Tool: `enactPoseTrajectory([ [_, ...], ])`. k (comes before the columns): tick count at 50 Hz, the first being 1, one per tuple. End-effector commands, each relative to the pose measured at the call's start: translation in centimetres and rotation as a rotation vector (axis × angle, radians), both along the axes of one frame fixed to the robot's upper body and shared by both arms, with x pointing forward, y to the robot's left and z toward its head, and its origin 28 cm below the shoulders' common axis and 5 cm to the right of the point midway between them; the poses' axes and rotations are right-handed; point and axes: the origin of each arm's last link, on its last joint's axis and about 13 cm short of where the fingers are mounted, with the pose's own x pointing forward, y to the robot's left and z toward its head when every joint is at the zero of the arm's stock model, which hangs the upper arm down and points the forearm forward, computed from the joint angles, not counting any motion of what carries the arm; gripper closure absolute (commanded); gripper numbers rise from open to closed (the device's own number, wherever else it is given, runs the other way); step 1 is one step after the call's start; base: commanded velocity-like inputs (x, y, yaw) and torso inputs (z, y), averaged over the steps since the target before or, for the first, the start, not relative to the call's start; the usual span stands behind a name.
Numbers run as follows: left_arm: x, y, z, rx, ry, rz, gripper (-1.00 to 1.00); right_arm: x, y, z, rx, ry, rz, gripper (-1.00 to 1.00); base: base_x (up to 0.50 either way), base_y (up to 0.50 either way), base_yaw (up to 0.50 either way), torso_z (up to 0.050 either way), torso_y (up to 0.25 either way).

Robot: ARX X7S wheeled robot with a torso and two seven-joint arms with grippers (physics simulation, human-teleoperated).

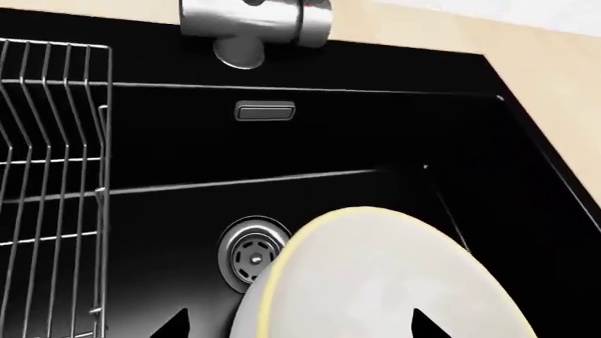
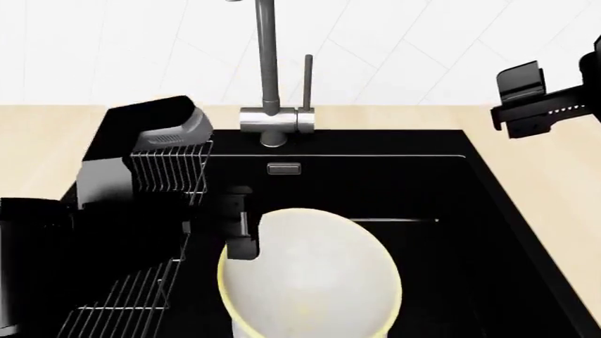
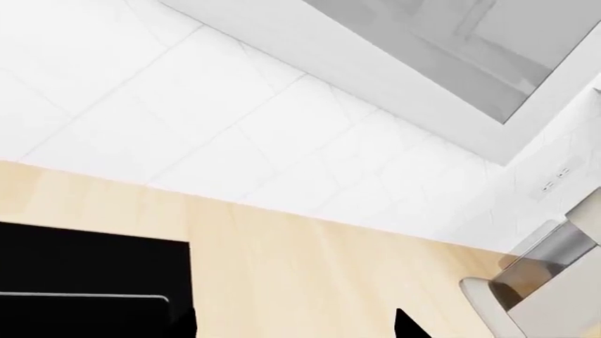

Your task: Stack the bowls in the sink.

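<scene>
While the left gripper [image 2: 246, 232] pinches the cream bowl [image 2: 314, 274] over the sink [image 2: 526, 232] (white bowl unseen), lowering comes next; right gripper's [image 2: 526, 98] jaws: cannot tell.

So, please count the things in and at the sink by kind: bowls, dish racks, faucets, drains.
Bowls: 1 visible, the cream-white bowl
Dish racks: 1
Faucets: 1
Drains: 1
Total: 4

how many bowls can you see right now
1. A cream-white bowl with a yellowish rim sits over the black sink, with the left gripper at its rim. A second bowl may be hidden beneath it; these views do not show one.
</scene>
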Motion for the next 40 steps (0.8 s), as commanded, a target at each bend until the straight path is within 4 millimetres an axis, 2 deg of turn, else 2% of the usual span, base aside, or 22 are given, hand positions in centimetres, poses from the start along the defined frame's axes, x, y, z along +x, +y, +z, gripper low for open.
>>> enactPoseTrajectory([
  [1,-1.1,0.4,3.4,-0.015,-0.099,0.011,-1.0,-0.1,-0.1,0.1,0.002,-0.003,-0.002,-1.0,0.0,0.0,0.0,0.0,0.0],
  [12,-2.4,1.1,7.0,-0.035,-0.201,0.037,-1.0,-0.4,-0.1,0.5,0.003,-0.014,-0.002,-1.0,0.0,0.0,0.0,0.0,0.0],
  [19,-3.4,1.6,8.4,-0.039,-0.251,0.053,-1.0,-0.8,-0.1,0.9,0.006,-0.027,0.001,-1.0,0.0,0.0,0.0,0.0,0.0],
  [28,-4.8,2.5,9.0,-0.019,-0.299,0.095,-1.0,-1.9,0.0,2.0,0.029,-0.086,0.023,-1.0,0.0,0.0,0.0,0.0,0.0],
  [40,-6.3,5.2,9.8,-0.035,-0.39,0.239,-1.0,-3.4,0.0,3.3,0.075,-0.188,0.064,-1.0,0.0,0.0,0.0,0.0,0.0],
])
